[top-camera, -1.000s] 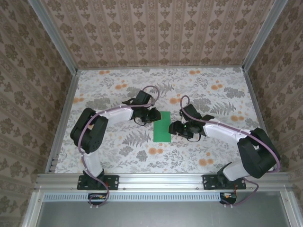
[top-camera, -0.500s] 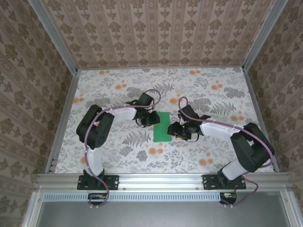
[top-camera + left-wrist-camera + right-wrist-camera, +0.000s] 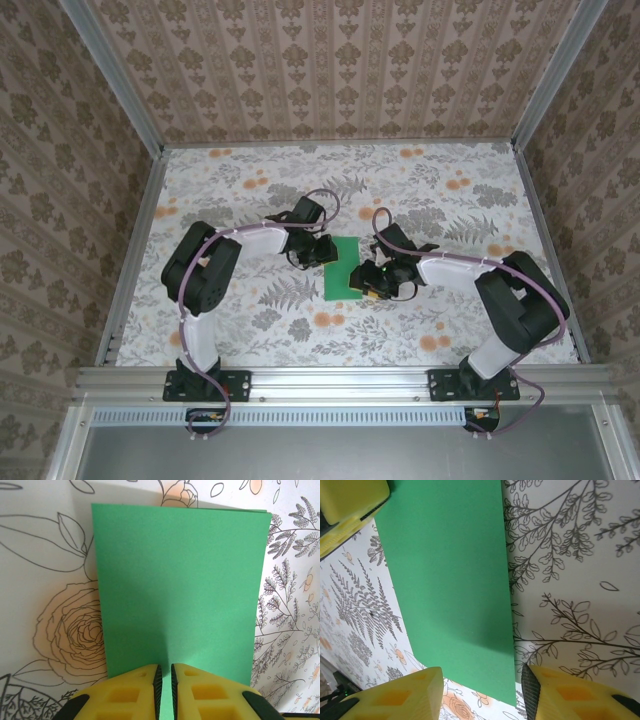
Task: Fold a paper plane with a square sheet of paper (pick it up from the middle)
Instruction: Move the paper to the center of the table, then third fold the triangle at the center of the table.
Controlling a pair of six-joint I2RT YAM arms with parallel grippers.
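I note the left claw (image 3: 164, 674) nearly closed over the folded green paper (image 3: 180, 590) on the bench (image 3: 40, 530), right claw (image 3: 480, 676) wide astride its end.

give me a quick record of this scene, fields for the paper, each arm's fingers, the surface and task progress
paper: green sheet of paper, a rectangle lying flat at mid-table
left fingers: almost together, over the paper's left edge
right fingers: apart, a corner of the paper between them
surface: floral-print table
progress: no dart shape yet
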